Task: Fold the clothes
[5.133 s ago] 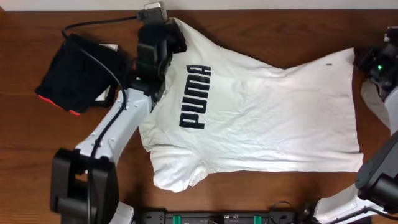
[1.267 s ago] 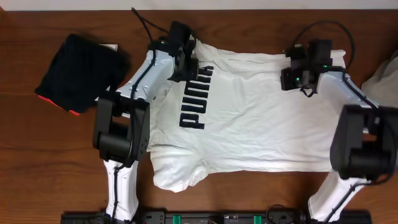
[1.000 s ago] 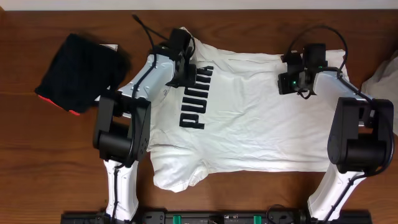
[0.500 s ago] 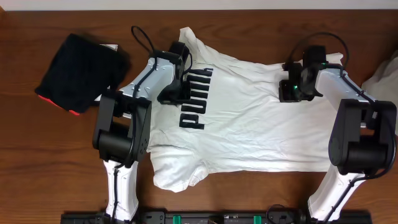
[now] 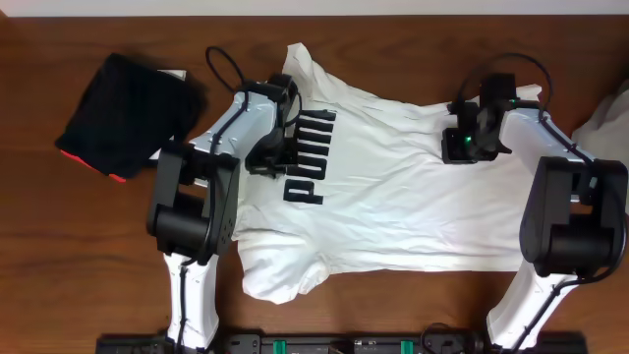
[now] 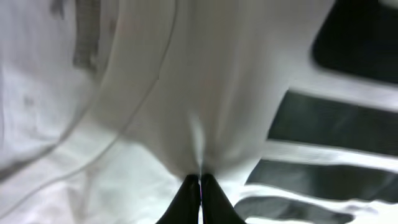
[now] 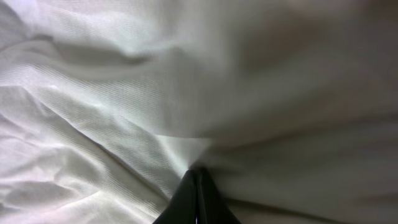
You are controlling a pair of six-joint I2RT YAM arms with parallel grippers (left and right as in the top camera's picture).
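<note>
The clothes, a white T-shirt (image 5: 413, 206) with black PUMA lettering (image 5: 307, 157), lie spread front-up across the wooden table. My left gripper (image 5: 267, 153) sits on the shirt just left of the lettering, shut on a pinch of white cloth. The left wrist view shows its black fingertips (image 6: 200, 178) pressed together on a ridge of fabric (image 6: 186, 112), with the lettering (image 6: 336, 118) to the right. My right gripper (image 5: 460, 146) is near the shirt's far right part. It is shut on a raised fold of cloth (image 7: 124, 93) that runs up from its tips (image 7: 196, 172).
A folded black garment (image 5: 123, 113) with a red-orange edge lies at the far left. A pale cloth (image 5: 606, 116) shows at the right edge. Bare brown tabletop (image 5: 88, 246) surrounds the shirt. Both arms reach over the shirt from the near edge.
Both grippers have moved toward the near side, still shut on the shirt. The left one went from above the lettering to beside it. The far sleeve now lies out flat behind it.
</note>
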